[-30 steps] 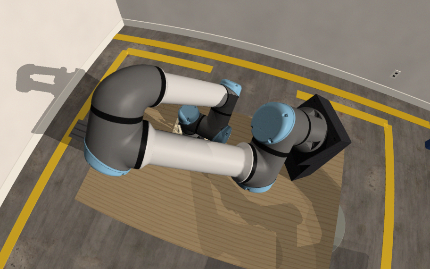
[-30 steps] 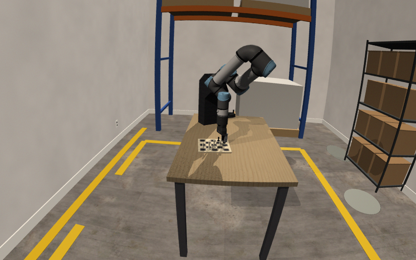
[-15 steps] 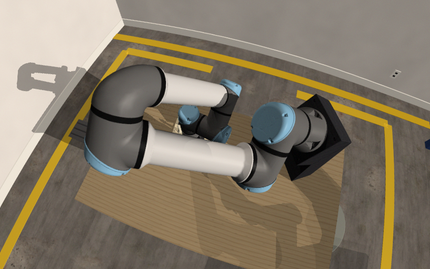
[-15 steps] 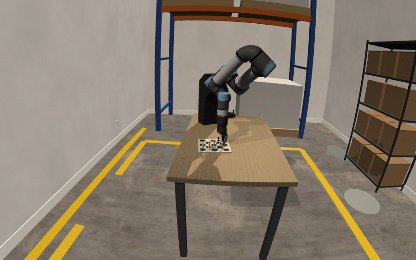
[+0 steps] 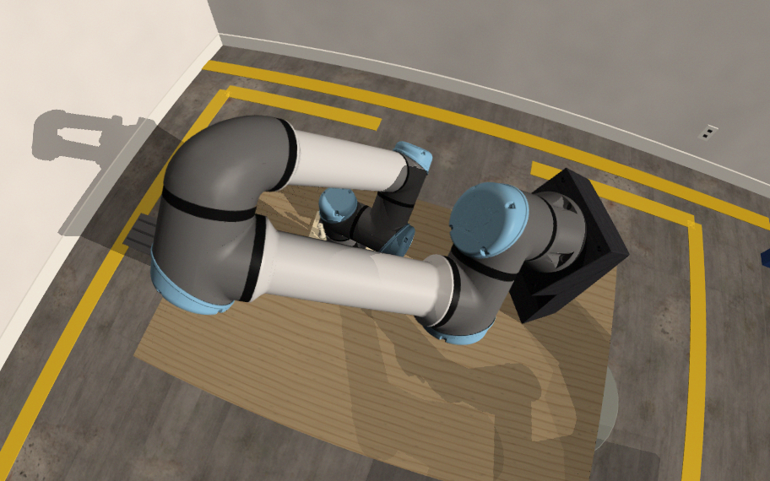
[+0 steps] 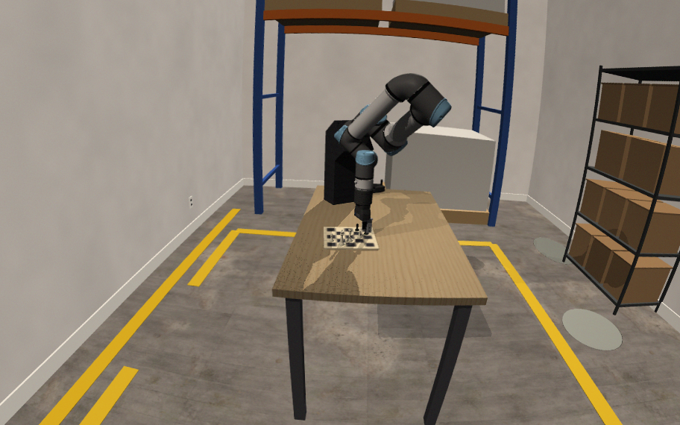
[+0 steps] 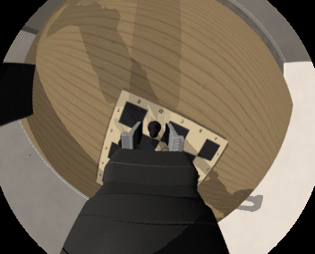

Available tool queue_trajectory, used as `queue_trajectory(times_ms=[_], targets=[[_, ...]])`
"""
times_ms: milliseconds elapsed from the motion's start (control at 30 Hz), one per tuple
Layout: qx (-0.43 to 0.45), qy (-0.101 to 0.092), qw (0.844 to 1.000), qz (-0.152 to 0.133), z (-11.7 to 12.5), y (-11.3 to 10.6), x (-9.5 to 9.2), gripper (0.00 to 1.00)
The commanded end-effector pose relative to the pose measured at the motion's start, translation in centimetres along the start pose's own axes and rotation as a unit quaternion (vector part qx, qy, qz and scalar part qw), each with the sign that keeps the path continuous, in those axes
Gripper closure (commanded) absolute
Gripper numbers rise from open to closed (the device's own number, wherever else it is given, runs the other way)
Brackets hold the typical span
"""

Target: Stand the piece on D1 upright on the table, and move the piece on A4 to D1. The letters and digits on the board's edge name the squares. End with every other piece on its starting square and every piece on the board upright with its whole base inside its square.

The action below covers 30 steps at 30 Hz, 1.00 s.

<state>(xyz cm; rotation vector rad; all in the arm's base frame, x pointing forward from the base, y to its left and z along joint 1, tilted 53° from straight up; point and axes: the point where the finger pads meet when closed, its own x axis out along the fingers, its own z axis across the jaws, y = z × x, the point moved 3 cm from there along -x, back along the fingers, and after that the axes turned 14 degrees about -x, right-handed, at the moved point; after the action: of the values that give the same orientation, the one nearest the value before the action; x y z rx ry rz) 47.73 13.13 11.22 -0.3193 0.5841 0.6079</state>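
The small chessboard (image 6: 352, 237) lies on the wooden table, with several dark and light pieces on it. My gripper (image 6: 366, 227) points straight down over the board's far right corner, low among the pieces. In the wrist view the gripper (image 7: 154, 135) is open, with one finger on each side of a dark piece (image 7: 153, 130). There is a gap on both sides of the piece. The gripper body hides most of the board (image 7: 162, 137) in that view. In the overhead view the arm covers the board almost fully, and I cannot read the square labels.
The arm's black mount (image 6: 337, 163) stands at the table's far end. The table (image 6: 379, 253) stretches toward the near edge. A blue rack (image 6: 379, 105) and a grey box (image 6: 438, 168) stand behind, and a shelf with cartons (image 6: 643, 179) stands at the right.
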Motion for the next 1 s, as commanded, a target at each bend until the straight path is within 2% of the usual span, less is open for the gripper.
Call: queue_trajectory(times_ms=[0, 33, 67, 967], targets=[[0.000, 0.000, 1.000, 0.000, 0.02, -0.01, -0.02, 0.27], [0.000, 0.000, 1.000, 0.000, 0.02, -0.01, -0.02, 0.27], [0.000, 0.000, 1.000, 0.000, 0.02, -0.01, -0.02, 1.00], [0.000, 0.000, 1.000, 0.000, 0.02, -0.01, -0.02, 1.00]])
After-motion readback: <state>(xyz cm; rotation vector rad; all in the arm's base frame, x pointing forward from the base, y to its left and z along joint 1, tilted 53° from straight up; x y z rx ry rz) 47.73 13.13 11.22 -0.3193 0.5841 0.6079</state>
